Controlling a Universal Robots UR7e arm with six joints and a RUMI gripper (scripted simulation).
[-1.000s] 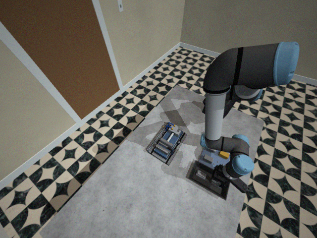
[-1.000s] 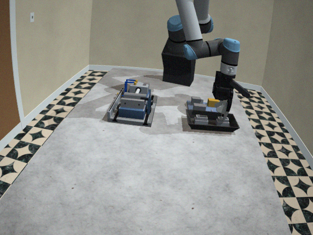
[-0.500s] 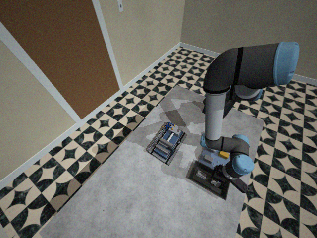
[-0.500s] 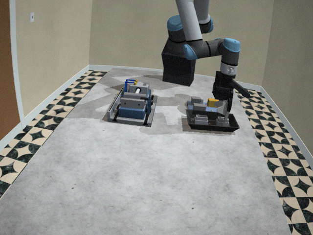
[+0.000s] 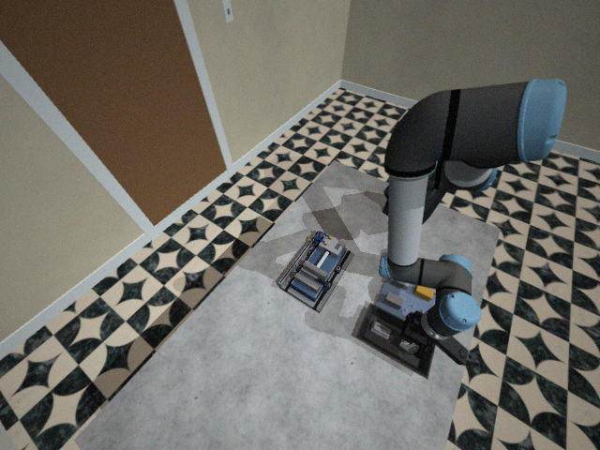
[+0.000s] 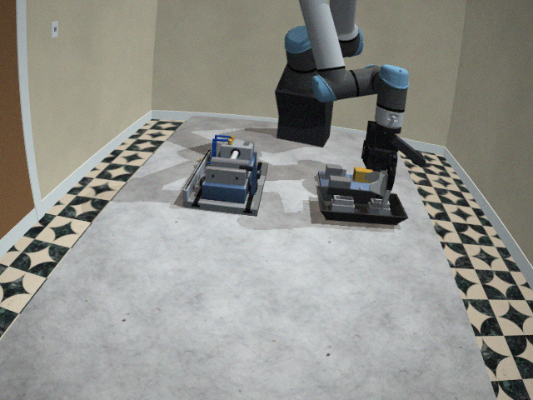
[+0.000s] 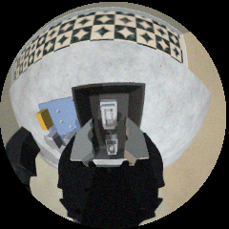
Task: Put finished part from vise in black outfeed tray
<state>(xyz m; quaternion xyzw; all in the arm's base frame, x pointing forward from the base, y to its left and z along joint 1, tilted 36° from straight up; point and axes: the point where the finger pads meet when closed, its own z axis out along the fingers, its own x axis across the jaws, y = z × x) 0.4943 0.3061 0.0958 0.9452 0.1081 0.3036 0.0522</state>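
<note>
The black outfeed tray (image 5: 419,361) (image 6: 361,218) (image 7: 135,93) lies on the grey mat at the right. Two grey blocks with a pocket on top lie in it side by side. One block (image 5: 380,331) (image 6: 343,202) (image 7: 109,114) lies free. The other block (image 6: 378,205) (image 7: 112,144) rests on the tray floor between my fingers. My gripper (image 5: 411,338) (image 6: 381,196) (image 7: 109,117) points straight down over this block, and its fingers stand open on either side of it. The blue and grey vise (image 5: 315,271) (image 6: 227,176) stands to the left, well apart from the gripper.
A light blue plate (image 5: 397,293) (image 7: 59,116) with a yellow block (image 5: 425,292) (image 6: 362,173) (image 7: 44,119) sits right behind the tray. The robot's dark base (image 6: 303,113) stands at the back. Checkered floor surrounds the mat.
</note>
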